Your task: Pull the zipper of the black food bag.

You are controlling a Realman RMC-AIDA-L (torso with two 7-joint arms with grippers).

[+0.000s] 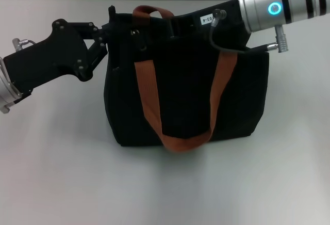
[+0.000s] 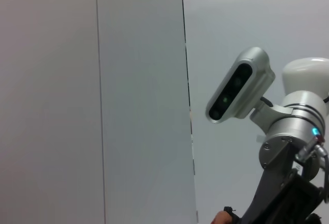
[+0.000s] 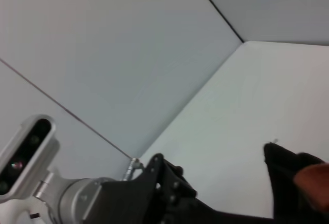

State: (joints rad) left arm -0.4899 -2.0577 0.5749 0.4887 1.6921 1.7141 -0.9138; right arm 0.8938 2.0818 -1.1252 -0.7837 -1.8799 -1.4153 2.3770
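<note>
Standing centre frame in the head view, the black food bag (image 1: 188,96) rests upright on a white table (image 1: 165,189), wider than either arm. Two rust-brown strap handles (image 1: 149,96) show: one loops down the front face to the lower middle, the other arches over the top edge, upper centre.

Left gripper (image 1: 105,36) reaches in from the left edge, its black body angled toward the bag's upper left corner. Fingertips touch or merge with the black fabric there; they are nearly shut, but whether they have hold of anything, cannot tell.

Right gripper (image 1: 201,21) comes in from the upper right, silver wrist with a lit blue ring, its front end against the bag's top edge. Finger state: cannot tell.

The zipper lies somewhere along the top edge; the pull tab cannot be picked out.
</note>
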